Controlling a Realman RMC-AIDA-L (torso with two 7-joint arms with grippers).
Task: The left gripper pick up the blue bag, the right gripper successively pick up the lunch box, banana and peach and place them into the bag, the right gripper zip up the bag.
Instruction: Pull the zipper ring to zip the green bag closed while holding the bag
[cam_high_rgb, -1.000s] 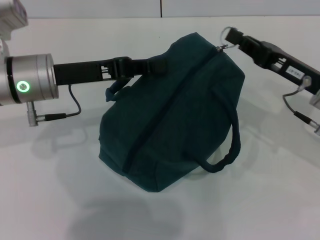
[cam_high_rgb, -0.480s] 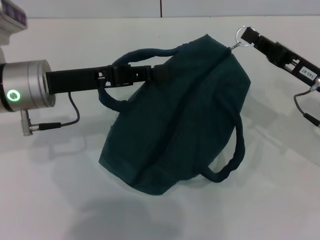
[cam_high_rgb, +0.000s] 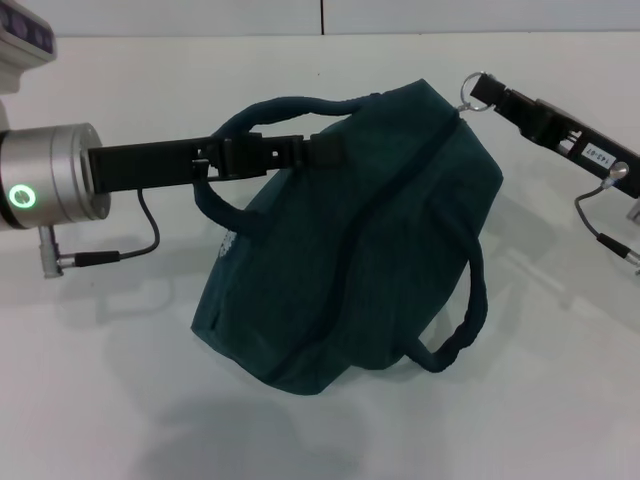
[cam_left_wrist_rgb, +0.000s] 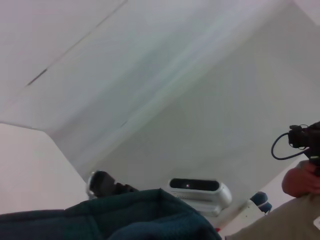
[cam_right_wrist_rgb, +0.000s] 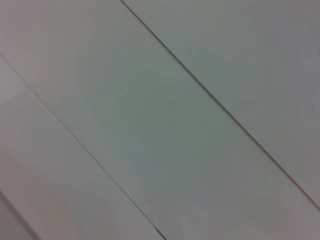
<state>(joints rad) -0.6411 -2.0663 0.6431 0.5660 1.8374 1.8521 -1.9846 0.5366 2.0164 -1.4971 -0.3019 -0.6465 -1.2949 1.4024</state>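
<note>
The blue bag (cam_high_rgb: 350, 250) hangs tilted above the white table, its zipper line closed along the top. My left gripper (cam_high_rgb: 318, 152) reaches in from the left and is shut on the bag's upper edge by one loop handle (cam_high_rgb: 285, 104). My right gripper (cam_high_rgb: 497, 97) is at the bag's top right end, shut on the ring zipper pull (cam_high_rgb: 476, 89). The other handle (cam_high_rgb: 468, 315) hangs down on the right. The bag's fabric (cam_left_wrist_rgb: 125, 220) and the far-off right gripper (cam_left_wrist_rgb: 102, 184) show in the left wrist view. The lunch box, banana and peach are out of view.
The white table (cam_high_rgb: 90, 380) lies under the bag, with its shadow below. A cable (cam_high_rgb: 140, 240) hangs from my left wrist. A white camera unit (cam_left_wrist_rgb: 200, 191) and a person's hand (cam_left_wrist_rgb: 300, 180) show in the left wrist view. The right wrist view shows only pale panels.
The bag's upper handle has swung up over my left gripper. My right gripper drew the ring pull to the right, then eased slightly back and down. The bag has shifted a little.
</note>
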